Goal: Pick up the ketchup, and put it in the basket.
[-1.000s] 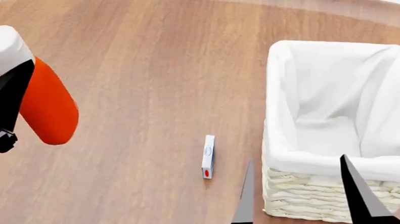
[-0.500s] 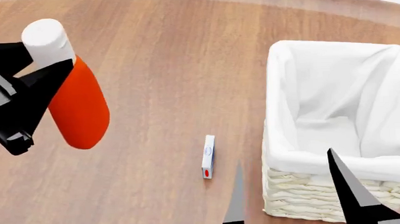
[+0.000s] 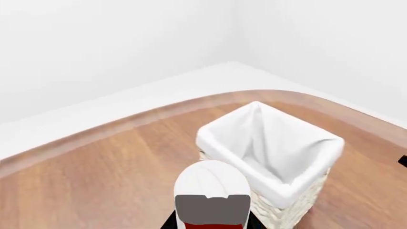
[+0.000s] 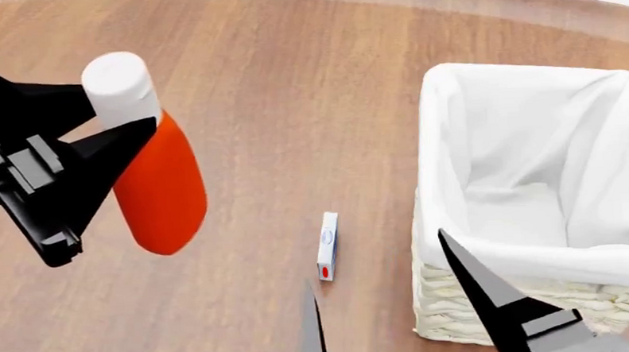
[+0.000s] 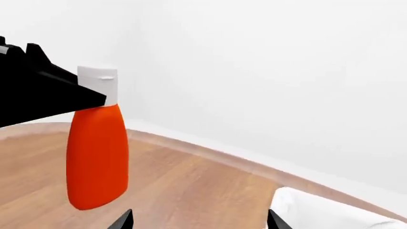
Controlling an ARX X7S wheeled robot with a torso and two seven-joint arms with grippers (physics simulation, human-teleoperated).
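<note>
The ketchup [image 4: 158, 183], an orange-red bottle with a white cap, hangs in the air over the wooden table, left of the basket [image 4: 523, 79]. My left gripper [image 4: 121, 113] is shut on its neck just under the cap. In the left wrist view the ketchup cap [image 3: 212, 188] fills the bottom, with the basket [image 3: 222, 143] just beyond it. The right wrist view shows the ketchup [image 5: 97, 152] upright and held from the side by the black left gripper [image 5: 95, 98]. My right gripper [image 4: 377, 261] stands open and empty, low beside the basket's near corner.
A small white box [image 4: 327, 245] with a red dot lies on the wooden table [image 4: 290, 105] between the bottle and the basket. The basket is lined with white cloth and holds nothing visible. The table's curved far edge [image 3: 127, 124] meets white walls.
My left arm has carried the ketchup to the right, toward the basket. The right gripper has shifted left and forward, and its fingers stand about as far apart as before.
</note>
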